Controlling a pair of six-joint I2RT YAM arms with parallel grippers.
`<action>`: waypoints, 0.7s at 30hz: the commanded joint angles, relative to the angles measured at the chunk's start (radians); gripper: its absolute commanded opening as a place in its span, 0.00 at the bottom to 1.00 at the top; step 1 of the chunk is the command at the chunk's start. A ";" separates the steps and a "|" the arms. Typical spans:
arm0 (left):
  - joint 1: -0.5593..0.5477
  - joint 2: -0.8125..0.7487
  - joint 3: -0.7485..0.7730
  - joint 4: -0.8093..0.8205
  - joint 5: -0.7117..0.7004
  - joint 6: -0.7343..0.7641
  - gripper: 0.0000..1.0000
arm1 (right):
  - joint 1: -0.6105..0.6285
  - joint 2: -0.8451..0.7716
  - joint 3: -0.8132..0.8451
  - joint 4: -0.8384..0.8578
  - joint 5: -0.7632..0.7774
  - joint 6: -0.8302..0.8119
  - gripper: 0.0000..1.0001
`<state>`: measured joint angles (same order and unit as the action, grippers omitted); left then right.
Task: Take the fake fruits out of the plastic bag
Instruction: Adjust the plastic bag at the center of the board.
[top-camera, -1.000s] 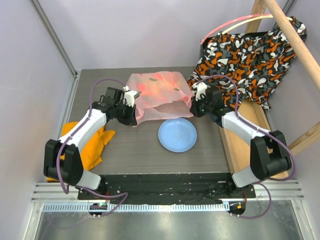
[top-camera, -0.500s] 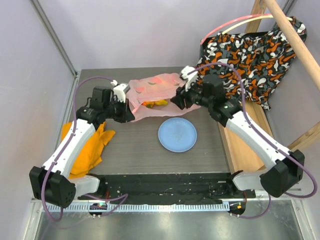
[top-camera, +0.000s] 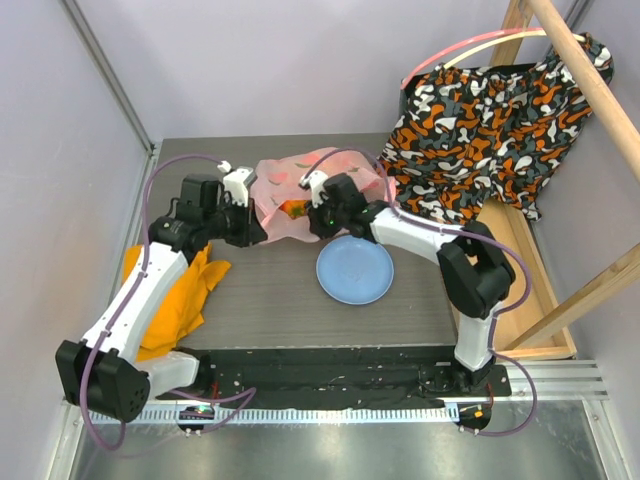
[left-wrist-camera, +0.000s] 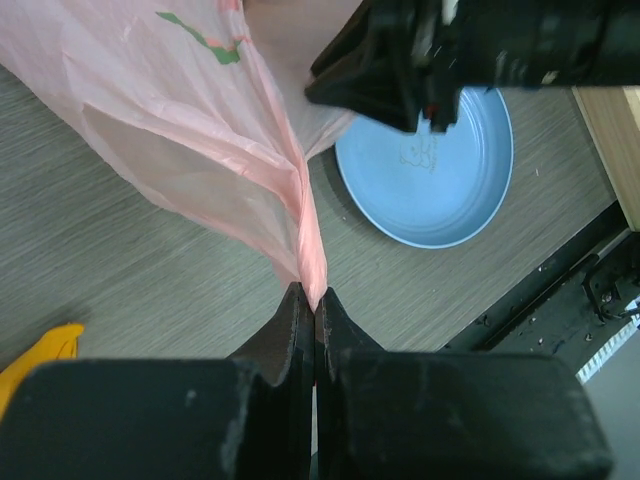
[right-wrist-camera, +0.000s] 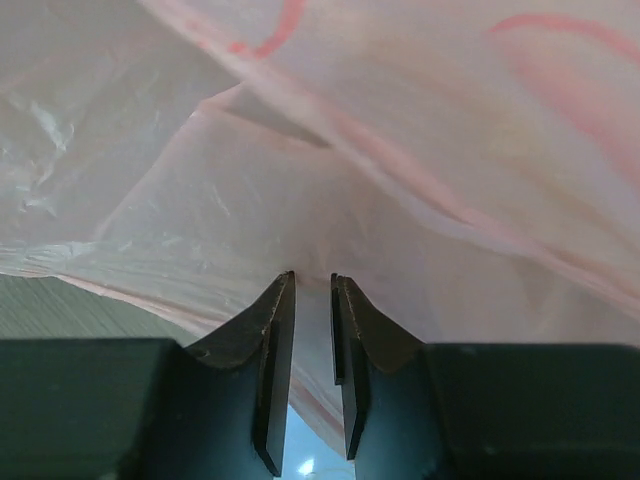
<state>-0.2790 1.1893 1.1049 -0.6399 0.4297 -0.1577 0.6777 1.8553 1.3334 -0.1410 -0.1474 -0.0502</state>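
Left end effector (left-wrist-camera: 315, 300) clamps the plastic bag (left-wrist-camera: 190, 130); right end effector (right-wrist-camera: 312, 285), barely parted, noses it by blue plate (top-camera: 354, 270).

Fruits (top-camera: 293, 208) mostly veiled by the bag (top-camera: 275, 180); kinds indistinct. Bag overruns the right wrist view's edges. Plate (left-wrist-camera: 440, 180) partly behind the right arm (left-wrist-camera: 480, 50).

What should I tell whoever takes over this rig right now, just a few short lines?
Left gripper: shut, pinching the plastic bag by its edge, pulled taut.
Right gripper: jaws slightly apart at the bag's film, no clear grip.
Fake fruits: showing through the bag, beyond the light-blue plate.
Done: no fruit out yet.
Left: open the bag, take every fruit out.
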 joint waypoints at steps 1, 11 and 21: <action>0.009 -0.048 -0.017 0.025 0.004 -0.003 0.00 | 0.115 -0.004 0.035 0.047 0.062 0.044 0.28; 0.012 -0.102 -0.068 -0.021 0.007 0.001 0.00 | 0.126 -0.038 0.082 0.070 0.184 0.024 0.28; 0.011 -0.131 -0.071 -0.067 0.034 0.007 0.00 | 0.122 0.117 0.240 0.050 0.215 0.088 0.70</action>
<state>-0.2726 1.0904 1.0260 -0.6811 0.4316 -0.1539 0.7818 1.9133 1.5230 -0.1005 0.0299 -0.0196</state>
